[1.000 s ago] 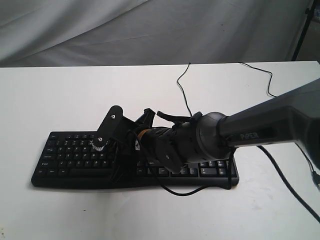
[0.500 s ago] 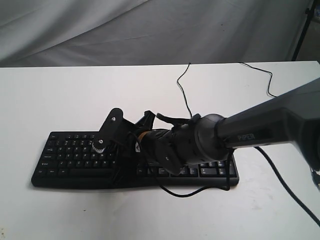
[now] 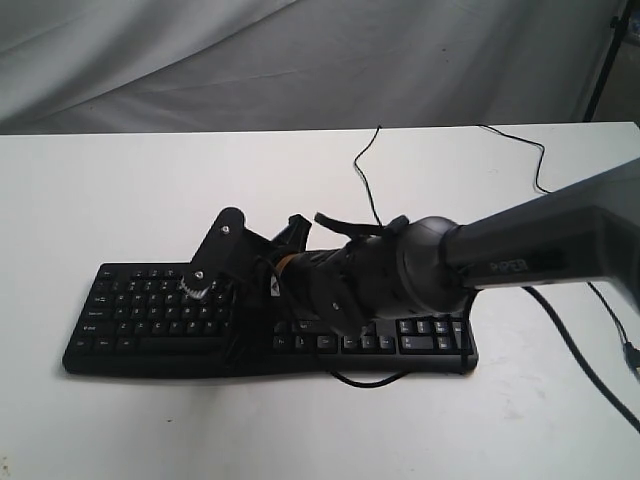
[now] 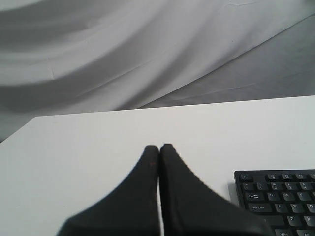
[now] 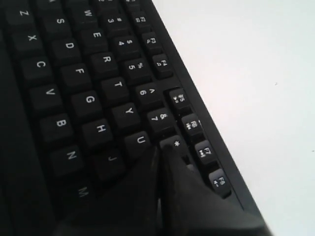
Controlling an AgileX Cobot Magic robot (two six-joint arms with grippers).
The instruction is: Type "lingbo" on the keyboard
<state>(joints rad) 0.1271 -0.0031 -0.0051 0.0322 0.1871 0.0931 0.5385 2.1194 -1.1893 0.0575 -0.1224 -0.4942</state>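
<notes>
- The keyboard (image 3: 150,310) is lying flat on the white table (image 3: 120,200), near the front of the exterior view, with its long side running across that view.
- A thin black cable (image 3: 365,180) is running from behind the keyboard toward the far edge of the table.
- The right arm (image 3: 540,250) is reaching in from the right and crossing over the middle of the keyboard, hiding the keys there.
- The right gripper (image 5: 160,150) is holding its jaws pressed together with nothing between them. Its tips are sitting low over the keys, just beside U and the 8 key; whether they are touching a key cannot be told.
- The left gripper (image 4: 158,147) is also keeping its jaws together and empty. It is hanging over bare table beside the keyboard's Esc corner.
- A grey cloth (image 3: 300,60) is hanging behind the table.
</notes>
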